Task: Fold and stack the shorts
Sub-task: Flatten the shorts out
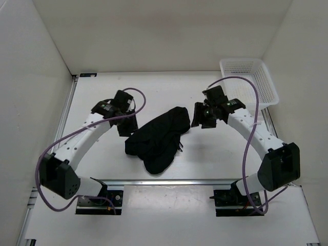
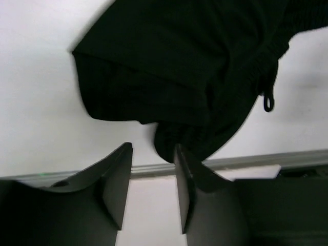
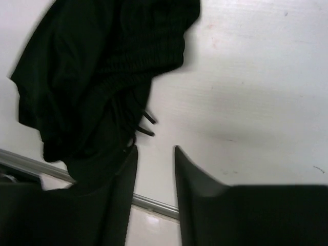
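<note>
The shorts (image 1: 160, 138) lie in a crumpled black heap in the middle of the table (image 1: 169, 87), between the two arms. The left gripper (image 1: 127, 125) sits just left of the heap, its jaws partly open and holding nothing. The right gripper (image 1: 201, 119) sits by the heap's far right end, also partly open and empty. A white basket (image 1: 256, 77) stands in the far right corner.
</note>
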You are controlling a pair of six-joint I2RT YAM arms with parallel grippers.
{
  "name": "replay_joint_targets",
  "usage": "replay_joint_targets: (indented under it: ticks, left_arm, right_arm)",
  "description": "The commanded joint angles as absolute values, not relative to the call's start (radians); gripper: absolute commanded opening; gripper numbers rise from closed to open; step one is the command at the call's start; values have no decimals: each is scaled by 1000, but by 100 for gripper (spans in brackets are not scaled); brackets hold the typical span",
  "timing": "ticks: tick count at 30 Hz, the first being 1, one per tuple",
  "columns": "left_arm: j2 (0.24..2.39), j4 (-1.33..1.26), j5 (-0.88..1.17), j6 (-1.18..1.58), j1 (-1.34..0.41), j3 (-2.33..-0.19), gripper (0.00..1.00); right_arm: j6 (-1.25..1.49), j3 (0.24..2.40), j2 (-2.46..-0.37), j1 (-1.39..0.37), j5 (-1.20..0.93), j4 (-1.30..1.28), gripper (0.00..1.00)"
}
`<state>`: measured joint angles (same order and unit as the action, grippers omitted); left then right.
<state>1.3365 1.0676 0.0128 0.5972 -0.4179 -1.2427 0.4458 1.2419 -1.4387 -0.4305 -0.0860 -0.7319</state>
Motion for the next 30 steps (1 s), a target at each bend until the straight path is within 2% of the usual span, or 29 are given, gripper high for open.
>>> replay_joint_targets:
  ticks: [1,2,4,5,6,8,12,15,18,19,20,21,23,24,25,26,30]
  left_arm:
    - [1431,996,72,663,-509,-1256,52]
    - [1462,982,72,663,-524,-1270,57]
    - [1562,982,72,663,-546,-1331,79]
    - [1590,982,72,663,-557,-1350,86]
    - [1614,982,72,663,-557,-1367,93]
    - [1679,982,72,663,-580,-1409,98]
    - [1784,982,60,653,-580,-1460,98]
    - [1845,982,60,653,-580,-1496,90]
    - [1870,982,60,644,-580,-1519,72]
    - [1870,982,60,644,-580,-1529,66]
    - [1870,982,60,644,-580,-1529,51]
    - [1879,982,60,644,-580,-1538,42]
    - [1879,982,51,644,-580,-1552,27]
    - [1888,982,51,644,-580,-1552,12]
    - [1899,995,51,635,-580,-1575,10]
    - [1899,1011,51,635,-580,-1585,10]
    - [1899,1066,-6,635,-580,-1635,10]
  right_arm:
    - [459,1190,-1462,-453,-107,-655,65]
    - [459,1181,-1476,-453,-107,-644,73]
    - [469,1193,-1526,-443,-118,-635,81]
    - [480,1193,-1545,-434,-129,-611,86]
    - [480,1207,-1580,-425,-147,-597,86]
    - [498,1219,-1617,-391,-207,-556,86]
    - [508,1252,-1741,-359,-274,-503,86]
    - [508,1298,-1828,-348,-287,-485,85]
    - [535,1307,-1885,-348,-273,-444,80]
    - [535,1318,-1897,-339,-287,-434,74]
    - [535,1328,-1910,-339,-302,-422,70]
    - [546,1328,-1931,-339,-316,-411,66]
    - [555,1354,-1942,-339,-336,-388,45]
    - [555,1355,-1956,-339,-345,-388,32]
    - [555,1370,-1956,-339,-345,-388,18]
    - [555,1370,-1956,-339,-345,-399,0]
    - [535,1397,-1889,-339,-310,-434,0]
